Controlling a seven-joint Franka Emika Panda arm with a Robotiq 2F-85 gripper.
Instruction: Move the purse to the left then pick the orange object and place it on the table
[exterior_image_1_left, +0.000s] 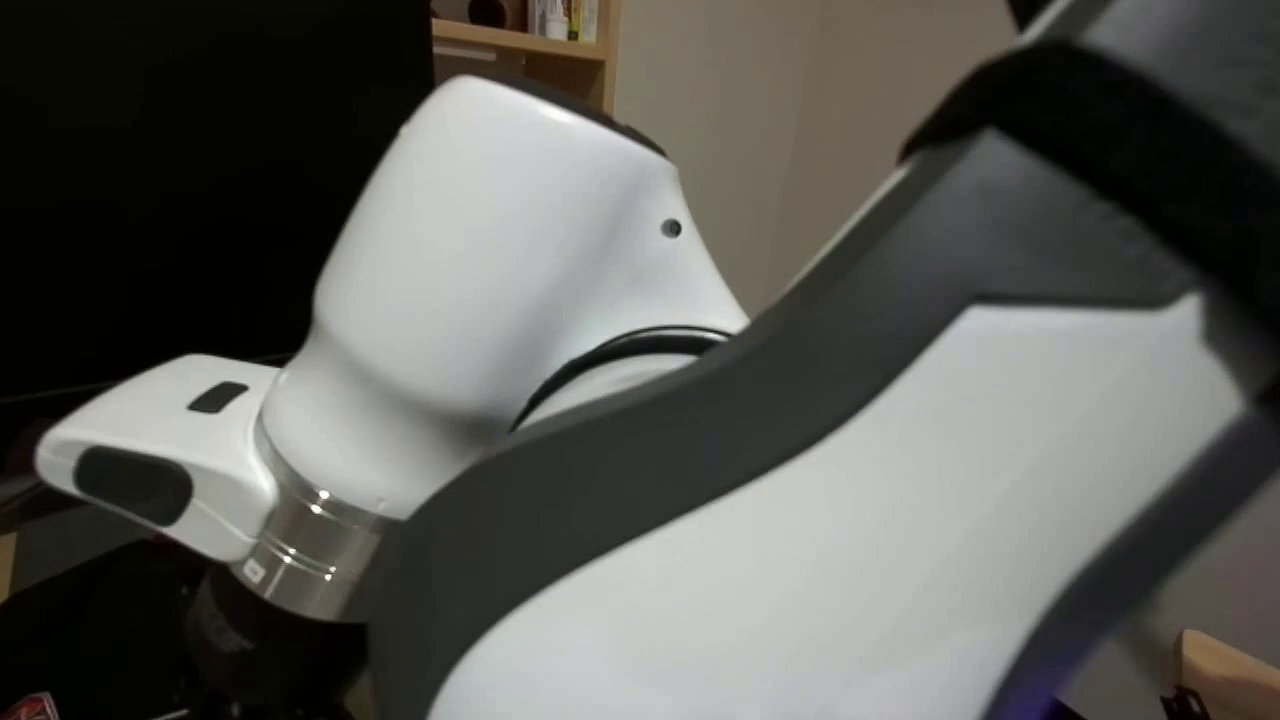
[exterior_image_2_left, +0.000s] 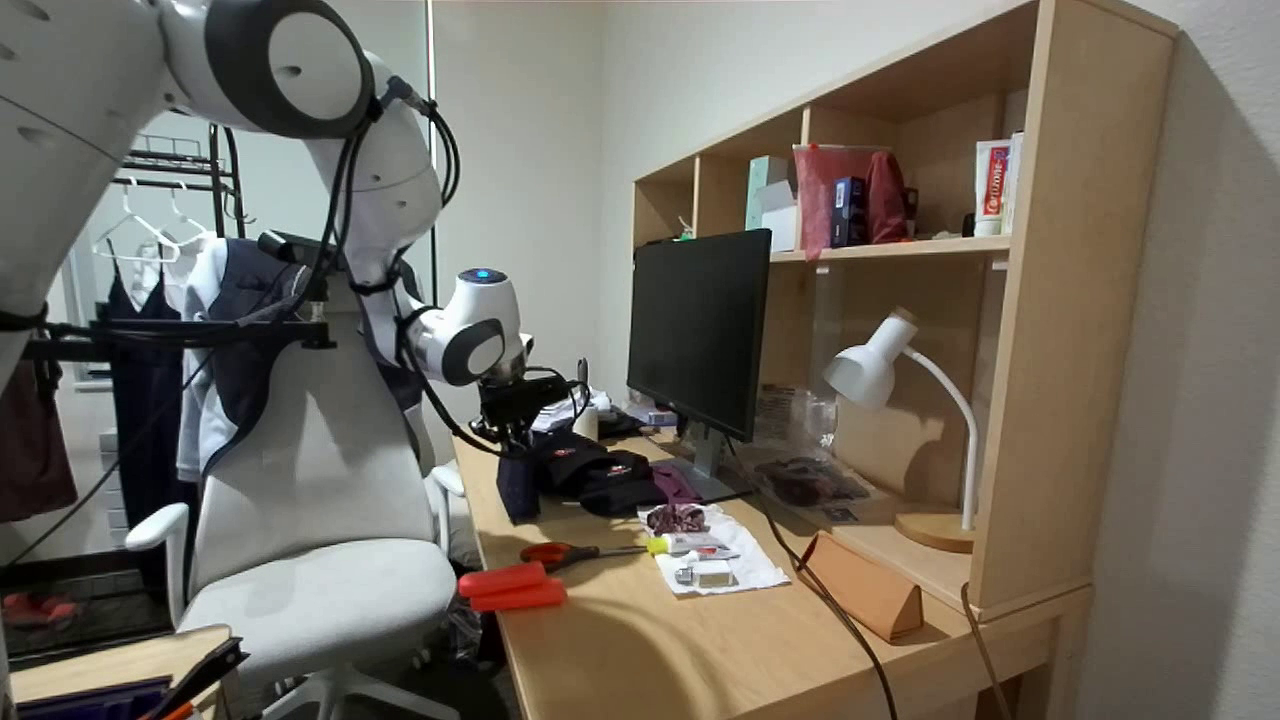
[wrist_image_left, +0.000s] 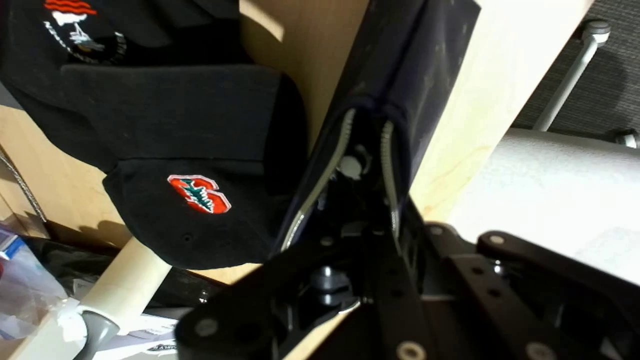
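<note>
The dark navy purse (exterior_image_2_left: 518, 488) stands upright at the table's chair-side edge in an exterior view. In the wrist view the purse (wrist_image_left: 395, 70) has its zipped mouth open towards my gripper (wrist_image_left: 397, 222). One finger is inside the mouth and one outside, with the purse's side wall pinched between them. In an exterior view my gripper (exterior_image_2_left: 515, 435) is just above the purse. The red-orange object (exterior_image_2_left: 512, 586) lies on the table (exterior_image_2_left: 640, 650) at its edge, nearer that camera, well apart from the gripper. The arm hides these things in an exterior view.
Black caps (wrist_image_left: 195, 195) lie right beside the purse. Scissors (exterior_image_2_left: 560, 554) with orange handles lie near the red-orange object. Tubes on a white paper (exterior_image_2_left: 740, 570), a monitor (exterior_image_2_left: 700, 330), a lamp (exterior_image_2_left: 890, 365) and a cable (exterior_image_2_left: 830, 600) are further in. A chair (exterior_image_2_left: 310, 500) stands by the edge.
</note>
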